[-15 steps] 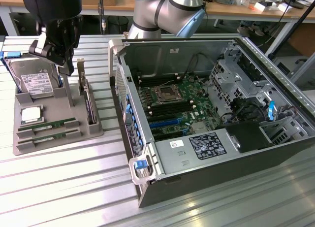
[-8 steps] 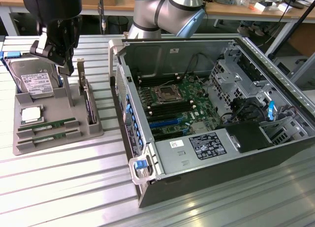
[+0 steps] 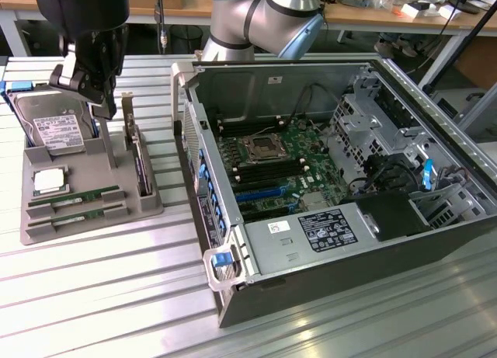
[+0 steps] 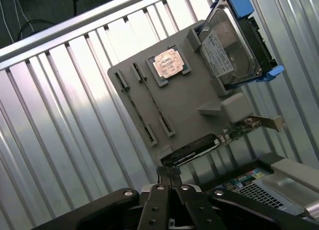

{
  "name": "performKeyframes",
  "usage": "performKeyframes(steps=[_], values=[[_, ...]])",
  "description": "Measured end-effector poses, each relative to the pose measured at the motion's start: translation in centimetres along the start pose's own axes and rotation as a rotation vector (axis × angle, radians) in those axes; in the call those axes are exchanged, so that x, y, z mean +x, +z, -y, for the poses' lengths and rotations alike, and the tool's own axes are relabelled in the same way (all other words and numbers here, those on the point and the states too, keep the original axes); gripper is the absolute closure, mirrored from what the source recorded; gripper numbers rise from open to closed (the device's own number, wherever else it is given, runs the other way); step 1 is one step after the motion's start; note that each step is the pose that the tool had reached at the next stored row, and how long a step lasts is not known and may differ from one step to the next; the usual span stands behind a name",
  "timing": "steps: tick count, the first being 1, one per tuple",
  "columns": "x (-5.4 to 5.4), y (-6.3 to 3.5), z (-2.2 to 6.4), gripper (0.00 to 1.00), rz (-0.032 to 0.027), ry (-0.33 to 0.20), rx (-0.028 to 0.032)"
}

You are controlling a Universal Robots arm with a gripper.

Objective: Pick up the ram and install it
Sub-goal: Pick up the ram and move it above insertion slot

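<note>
**A:** Claw (image 3: 105,106) pinched fully together, nothing between the fingertips. It's empty and hanging in the air above the bench (image 3: 116,311).

**B:** What sits closest under it?

**A:** The grey tray (image 3: 89,168). Nearest the claw's tips is the expansion card (image 4: 197,149), standing on edge in its slot with a metal bracket at one end.

**B:** And the ram?

**A:** Two ram sticks (image 3: 75,196), seated side by side in their long slots in the tray. They're farther from the claw than the card is, well apart from it and untouched.

**B:** Beyond those?

**A:** A processor chip (image 4: 167,63) just past the sticks, then the hard drive (image 4: 232,45) propped at a tilt on the tray's end. Out past the tray, off to the claw's side, is the open computer case (image 3: 311,249), with the motherboard (image 3: 272,160) exposed.
</note>
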State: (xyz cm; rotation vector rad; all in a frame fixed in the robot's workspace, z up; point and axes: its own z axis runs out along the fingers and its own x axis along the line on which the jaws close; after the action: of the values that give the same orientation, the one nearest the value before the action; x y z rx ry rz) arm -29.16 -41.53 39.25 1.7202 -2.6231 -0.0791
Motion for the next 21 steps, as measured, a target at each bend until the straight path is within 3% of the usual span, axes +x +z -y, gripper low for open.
performKeyframes(steps=[21], values=[[0.0, 0.02, 0.0, 0.9, -0.0062, -0.139, -0.0034]])
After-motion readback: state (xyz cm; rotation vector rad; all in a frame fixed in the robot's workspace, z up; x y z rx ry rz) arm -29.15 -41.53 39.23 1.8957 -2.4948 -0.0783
